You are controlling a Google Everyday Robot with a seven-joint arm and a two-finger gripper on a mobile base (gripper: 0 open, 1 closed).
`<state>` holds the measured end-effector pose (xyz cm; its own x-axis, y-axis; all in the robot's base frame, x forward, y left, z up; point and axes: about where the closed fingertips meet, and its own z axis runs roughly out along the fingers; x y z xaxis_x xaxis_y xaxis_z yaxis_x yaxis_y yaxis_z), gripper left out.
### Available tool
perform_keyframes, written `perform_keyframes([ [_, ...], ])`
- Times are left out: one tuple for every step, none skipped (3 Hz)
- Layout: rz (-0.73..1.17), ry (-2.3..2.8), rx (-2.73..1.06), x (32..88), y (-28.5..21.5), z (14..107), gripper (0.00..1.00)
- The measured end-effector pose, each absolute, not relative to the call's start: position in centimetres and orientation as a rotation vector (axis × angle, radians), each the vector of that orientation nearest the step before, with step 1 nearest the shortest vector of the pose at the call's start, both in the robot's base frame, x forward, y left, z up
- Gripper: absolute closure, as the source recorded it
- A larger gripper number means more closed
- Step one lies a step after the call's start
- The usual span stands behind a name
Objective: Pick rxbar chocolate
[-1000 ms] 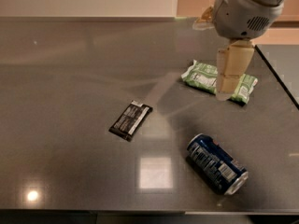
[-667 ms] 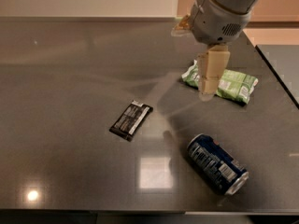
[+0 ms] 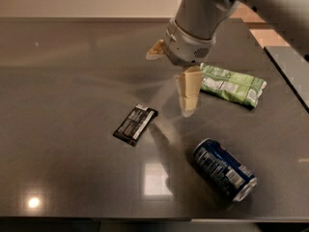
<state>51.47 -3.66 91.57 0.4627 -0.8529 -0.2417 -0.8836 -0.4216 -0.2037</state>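
The rxbar chocolate (image 3: 135, 124), a small flat black wrapper with white print, lies on the dark grey table (image 3: 67, 81) left of centre. My gripper (image 3: 170, 84) hangs above the table, to the right of the bar and a little behind it, not touching it. It is open and empty, with one beige finger (image 3: 188, 94) pointing down and the other (image 3: 155, 50) further back.
A green-and-white snack bag (image 3: 232, 85) lies right of the gripper, partly behind the finger. A blue soda can (image 3: 224, 169) lies on its side at the front right. The table's right edge (image 3: 285, 76) runs diagonally, with a light floor beyond.
The gripper has moved left from over the snack bag towards the bar. The bar, bag and can have not moved.
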Motion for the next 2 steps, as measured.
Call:
perform_keyframes([
  [0.198,1.330,-2.527,51.2,-0.9,88.4,0.00],
  [0.222,1.213,-2.591,50.7,0.6,87.0,0.00],
])
